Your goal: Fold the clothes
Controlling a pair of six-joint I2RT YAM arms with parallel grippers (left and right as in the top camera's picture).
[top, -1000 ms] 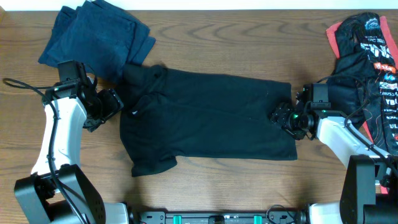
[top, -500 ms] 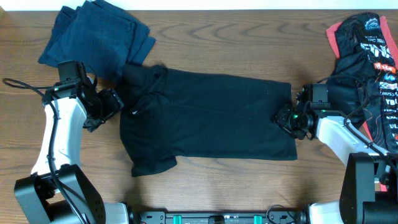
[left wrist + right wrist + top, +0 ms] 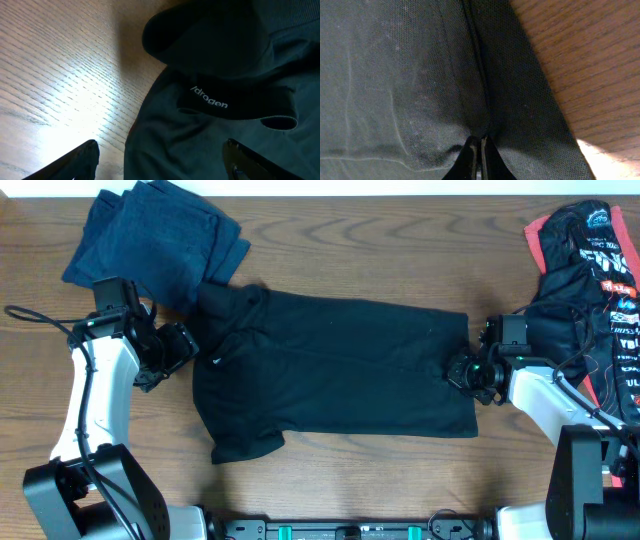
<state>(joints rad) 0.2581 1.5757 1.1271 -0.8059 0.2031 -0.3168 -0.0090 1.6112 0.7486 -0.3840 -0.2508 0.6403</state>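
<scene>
Scene, overhead view: wooden table (image 3: 350, 270). A black shirt (image 3: 340, 370) lies spread flat at the table's centre, with its collar end toward 9 o'clock and its hem end toward 3 o'clock. A blue cloth pile (image 3: 150, 240) sits at 10 o'clock, its lower corner touching the shirt's collar end. A black and red pile (image 3: 590, 270) sits at 2 o'clock, apart from the shirt.

Change noted: the right gripper (image 3: 458, 370), at the shirt's 3 o'clock edge, has gone from spread a second ago to fully closed now. In the right wrist view its fingertips (image 3: 475, 152) are pressed together at 6 o'clock in the frame. The hem (image 3: 481, 85) runs straight down into them and the mesh fabric puckers toward the tips. Judged to be a pinch on the hem edge; how much cloth is caught cannot be told.

No change: the shirt outline matches the earlier overhead frames. The left gripper (image 3: 185, 348) has not moved from the shirt's 9 o'clock side. Its fingers (image 3: 75, 160) are spread wide, hovering at the shirt's edge beside the small white logo (image 3: 209, 97), holding nothing.

Meaning for the task: one end of the shirt is now secured and the collar end is not. No fold has been made yet, so the task is judged to be at an early stage. A thin pinch could slip when the cloth is lifted.
</scene>
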